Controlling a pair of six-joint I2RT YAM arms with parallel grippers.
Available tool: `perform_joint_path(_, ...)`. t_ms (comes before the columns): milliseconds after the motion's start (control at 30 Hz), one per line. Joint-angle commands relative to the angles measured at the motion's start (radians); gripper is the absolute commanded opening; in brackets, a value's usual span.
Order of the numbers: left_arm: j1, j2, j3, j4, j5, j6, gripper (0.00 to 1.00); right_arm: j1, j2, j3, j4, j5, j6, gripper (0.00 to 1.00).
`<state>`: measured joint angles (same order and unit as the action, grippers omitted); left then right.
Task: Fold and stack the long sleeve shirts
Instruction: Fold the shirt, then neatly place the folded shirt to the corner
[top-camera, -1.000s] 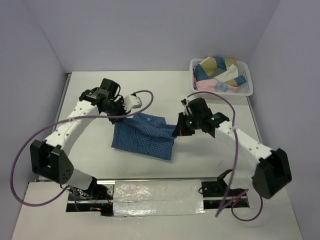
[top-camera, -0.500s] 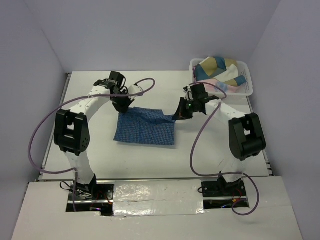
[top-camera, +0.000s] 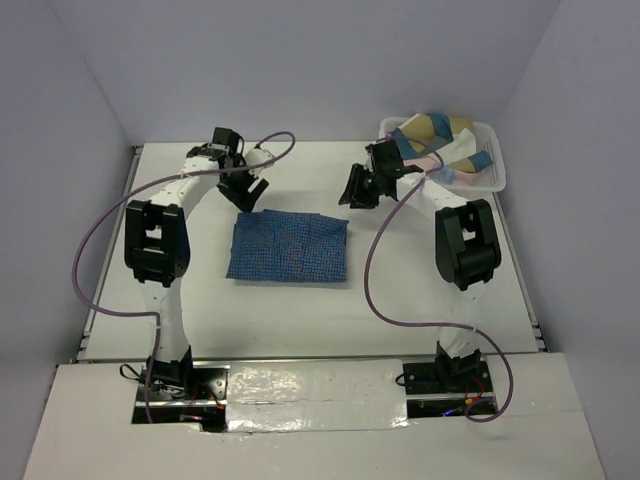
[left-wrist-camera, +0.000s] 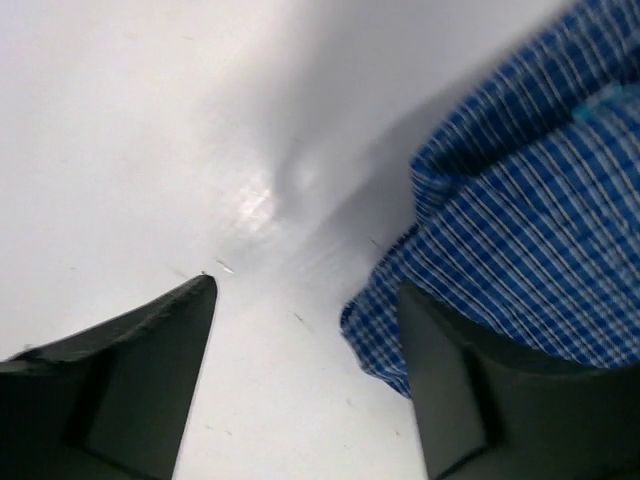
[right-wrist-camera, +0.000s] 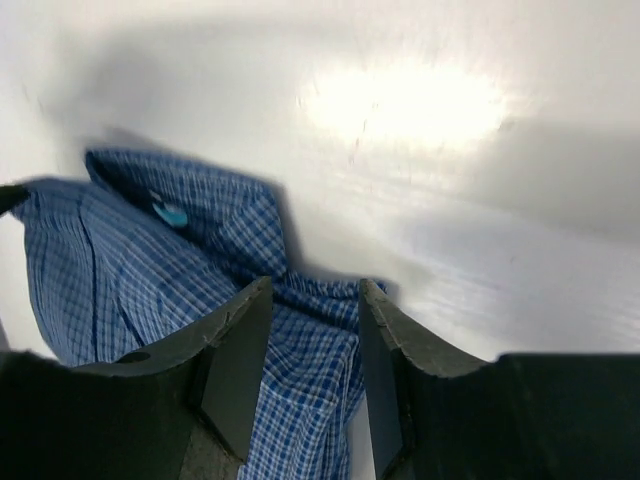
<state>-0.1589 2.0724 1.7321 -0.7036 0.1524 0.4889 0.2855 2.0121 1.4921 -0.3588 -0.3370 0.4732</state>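
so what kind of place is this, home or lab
Probably a robot lab cell: a white table boxed in by plain walls, two robot arms bolted at its near edge, a basket of clothes.

**A:** What's at the end effector (right-wrist-camera: 313, 292)?
**B:** Its two dark fingers (right-wrist-camera: 232, 370) stand apart, gripping nothing. A blue fine-checked shirt (right-wrist-camera: 120, 270) lies below it and off to its left, and a rumpled edge shows through the gap.
**A:** Anything on the cloth?
**B:** A small turquoise spot (right-wrist-camera: 170, 213), too blurred to name.
**A:** And ahead?
**B:** White tabletop (right-wrist-camera: 480, 220), with a bright glare patch straight ahead.
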Motion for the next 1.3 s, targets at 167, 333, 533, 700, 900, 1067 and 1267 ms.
perform_joint_path(167, 0.079, -0.133, 0.03, 0.047, 0.05, -0.113, 0.99, 0.092, -0.214, 0.057, -0.028, 0.384, -0.116, 0.5)
perform_joint_path(333, -0.04, -0.415, -0.263, 0.153, 0.079, -0.102, 0.95, 0.254, -0.38, -0.183, 0.046, 0.431, -0.091, 0.49)
perform_joint_path(533, -0.185, -0.428, -0.417, 0.113, 0.147, -0.09, 0.86, 0.296, -0.366, -0.345, 0.102, 0.303, 0.08, 0.47)
perform_joint_path(700, -0.185, -0.35, -0.476, 0.153, 0.052, -0.099, 0.87, 0.302, -0.265, -0.379, 0.142, 0.242, 0.131, 0.47)
perform_joint_path(900, -0.185, -0.27, -0.496, 0.199, 0.018, -0.102, 0.87, 0.303, -0.161, -0.331, 0.149, 0.227, 0.133, 0.46)
perform_joint_path(1067, -0.142, -0.287, -0.563, 0.211, 0.002, -0.084, 0.89, 0.346, -0.144, -0.331, 0.132, 0.262, 0.125, 0.46)
perform_joint_path(1267, 0.048, -0.363, -0.713, 0.239, 0.009, -0.052, 0.89, 0.46, -0.086, -0.28, 0.156, 0.221, 0.162, 0.46)
